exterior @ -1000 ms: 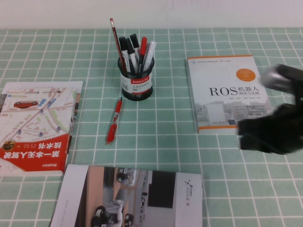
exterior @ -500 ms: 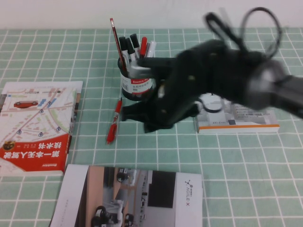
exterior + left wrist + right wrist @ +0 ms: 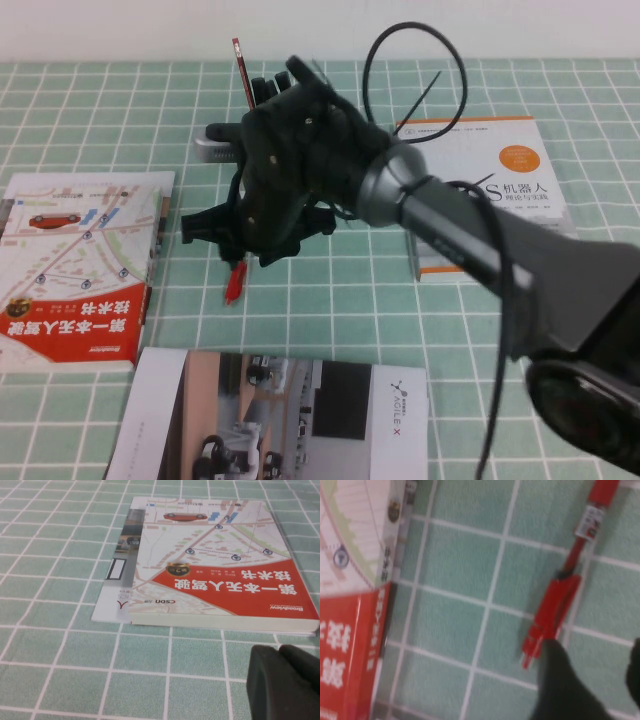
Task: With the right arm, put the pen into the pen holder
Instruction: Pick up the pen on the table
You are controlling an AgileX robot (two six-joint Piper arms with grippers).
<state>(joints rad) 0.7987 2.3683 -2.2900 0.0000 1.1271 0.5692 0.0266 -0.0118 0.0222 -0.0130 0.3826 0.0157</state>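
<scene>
The right arm reaches across the green checked tablecloth point(image 3: 80, 120), its right gripper point(image 3: 225, 240) hanging over the red pen point(image 3: 236, 282), which lies flat just before the mostly hidden pen holder point(image 3: 262, 92). Its jaws stand parted, grasping nothing. The left gripper point(image 3: 285, 682) sits beside the map book point(image 3: 220, 570); its jaws I cannot tell. A closing off-centre could flick the pen toward the book

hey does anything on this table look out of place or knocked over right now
One thing stands out: the red pen lies flat on the green checked tablecloth instead of standing in the black pen holder. The right gripper hovers over it, fingers open. The left gripper sits beside the red and white map-cover book.
</scene>
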